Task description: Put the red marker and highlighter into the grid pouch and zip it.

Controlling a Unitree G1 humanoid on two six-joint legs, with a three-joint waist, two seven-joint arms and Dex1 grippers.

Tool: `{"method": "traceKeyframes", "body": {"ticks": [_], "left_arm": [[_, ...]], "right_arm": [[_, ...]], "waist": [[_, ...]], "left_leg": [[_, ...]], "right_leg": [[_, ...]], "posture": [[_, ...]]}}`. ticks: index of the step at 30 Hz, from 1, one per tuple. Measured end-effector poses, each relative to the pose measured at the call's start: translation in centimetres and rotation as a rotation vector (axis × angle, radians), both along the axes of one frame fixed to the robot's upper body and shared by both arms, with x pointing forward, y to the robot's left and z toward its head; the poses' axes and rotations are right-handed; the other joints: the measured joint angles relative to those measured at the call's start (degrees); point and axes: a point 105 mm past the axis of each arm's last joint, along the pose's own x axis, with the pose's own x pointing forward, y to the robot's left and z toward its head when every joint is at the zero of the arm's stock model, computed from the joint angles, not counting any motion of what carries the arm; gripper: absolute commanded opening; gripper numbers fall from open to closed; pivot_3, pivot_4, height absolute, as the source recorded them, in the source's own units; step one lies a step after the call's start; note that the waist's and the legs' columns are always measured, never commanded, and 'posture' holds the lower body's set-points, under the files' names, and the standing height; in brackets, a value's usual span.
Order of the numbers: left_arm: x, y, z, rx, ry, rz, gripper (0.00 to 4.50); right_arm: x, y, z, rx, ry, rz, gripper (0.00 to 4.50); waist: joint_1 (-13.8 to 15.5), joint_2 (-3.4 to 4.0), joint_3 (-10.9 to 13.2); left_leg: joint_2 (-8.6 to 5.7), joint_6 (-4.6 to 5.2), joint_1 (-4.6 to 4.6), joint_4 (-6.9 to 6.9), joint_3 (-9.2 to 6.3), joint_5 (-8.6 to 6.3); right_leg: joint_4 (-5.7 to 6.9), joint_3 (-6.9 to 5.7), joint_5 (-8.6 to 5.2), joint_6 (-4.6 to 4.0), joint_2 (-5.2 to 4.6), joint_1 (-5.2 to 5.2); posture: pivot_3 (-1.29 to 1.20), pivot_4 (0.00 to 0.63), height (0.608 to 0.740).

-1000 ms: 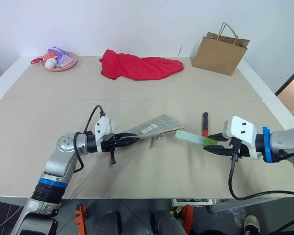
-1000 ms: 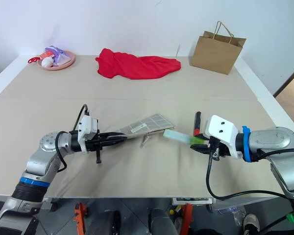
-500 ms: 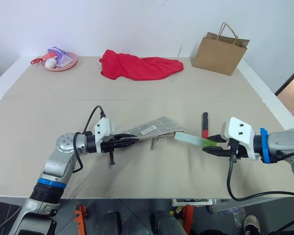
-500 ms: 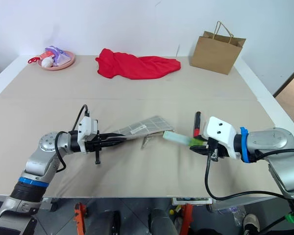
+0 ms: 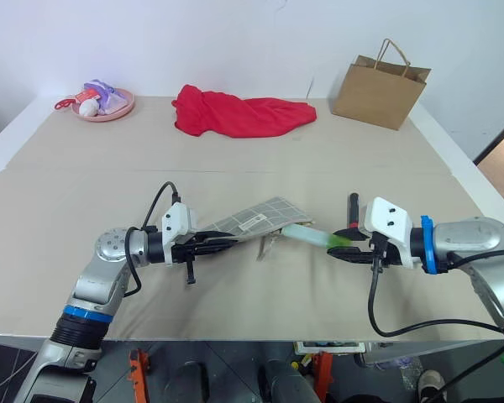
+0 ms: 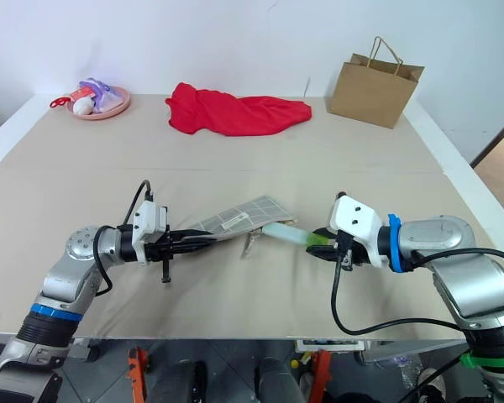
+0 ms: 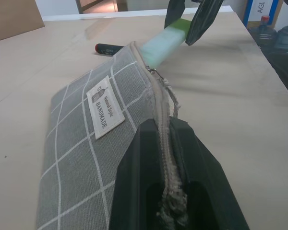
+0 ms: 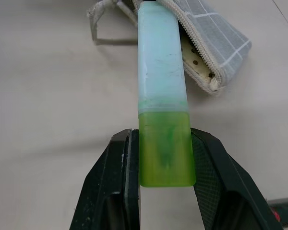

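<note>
The grey grid pouch (image 5: 256,220) lies tilted, its near end lifted off the table. My left gripper (image 5: 206,243) is shut on its zipper edge (image 7: 164,143), beside the white label. My right gripper (image 5: 346,248) is shut on the green end of the highlighter (image 8: 162,96). The highlighter's pale end reaches the pouch's open mouth (image 8: 197,52), where dotted lining shows. How far the tip is inside I cannot tell. The red marker (image 5: 353,208) lies on the table just behind the right gripper, its black half (image 7: 108,48) showing.
A red cloth (image 5: 239,115) lies at the back middle of the table. A brown paper bag (image 5: 378,84) stands at the back right, and a pink plate (image 5: 105,102) with small toys sits at the back left.
My right gripper has carried the highlighter to the left, bringing its pale end up to the pouch's mouth. The left gripper and the pouch have stayed put.
</note>
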Motion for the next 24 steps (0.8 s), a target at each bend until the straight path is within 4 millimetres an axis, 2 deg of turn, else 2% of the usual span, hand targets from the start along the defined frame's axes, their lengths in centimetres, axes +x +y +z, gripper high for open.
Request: {"method": "traceKeyframes", "body": {"ticks": [2, 7, 11, 18, 20, 22, 24], "left_arm": [[0.0, -0.1, 0.0, 0.000, 0.001, -0.003, 0.00], [-0.1, -0.2, -0.2, 0.005, 0.007, -0.010, 0.00], [0.0, -0.1, -0.2, 0.006, 0.008, -0.010, 0.00], [-0.1, -0.1, -0.4, 0.010, 0.015, -0.022, 0.00], [0.0, 0.0, -0.5, 0.012, 0.021, -0.019, 0.00], [0.0, -0.1, -0.3, 0.012, 0.017, -0.021, 0.00], [0.1, 0.1, -0.3, 0.013, 0.017, -0.018, 0.00]], "right_arm": [[0.2, 0.8, -0.3, 0.008, 0.000, 0.017, 1.12], [0.2, 3.9, -2.5, 0.008, 0.043, 0.088, 1.12], [0.6, 4.7, -2.2, -0.014, 0.005, 0.105, 1.12], [0.4, 5.9, -2.9, -0.052, -0.013, 0.161, 1.12], [0.7, 7.0, -3.1, -0.024, -0.017, 0.179, 1.12], [0.8, 8.0, -3.3, 0.015, -0.011, 0.189, 2.15], [0.9, 8.6, -3.4, 0.038, -0.008, 0.192, 2.50]], "waist": [[-0.1, 0.00, 0.0], [-0.1, 0.00, 0.0], [0.0, -0.01, 0.0], [0.0, -0.01, 0.0], [-0.2, -0.01, 0.0], [-0.1, -0.01, 0.0], [-0.1, -0.02, 0.0]], "left_leg": [[0.02, 0.00, 0.03, 0.00, -0.01, 0.00], [0.04, 0.00, -0.01, -0.01, -0.01, 0.00], [0.03, 0.00, -0.02, 0.01, 0.00, 0.00], [0.03, 0.00, -0.02, 0.01, -0.02, 0.00], [0.06, 0.00, 0.01, 0.01, 0.00, 0.00], [0.04, -0.02, 0.00, 0.02, -0.02, 0.02], [0.04, -0.02, 0.00, 0.02, -0.03, 0.02]], "right_leg": [[0.00, 0.02, 0.03, -0.05, 0.05, -0.01], [0.06, -0.04, 0.02, -0.08, 0.08, -0.05], [0.05, 0.00, 0.02, -0.06, 0.01, -0.04], [0.06, -0.07, 0.02, -0.08, 0.06, -0.04], [0.06, -0.04, 0.05, -0.12, 0.09, -0.04], [0.11, -0.08, 0.05, -0.12, 0.09, -0.04], [0.11, -0.10, 0.04, -0.12, 0.09, -0.04]], "posture": [[0.00, 0.150, 0.740], [0.00, 0.150, 0.740], [0.00, 0.150, 0.740], [0.00, 0.150, 0.740], [0.00, 0.150, 0.740], [0.00, 0.150, 0.740], [0.00, 0.150, 0.740]]}}
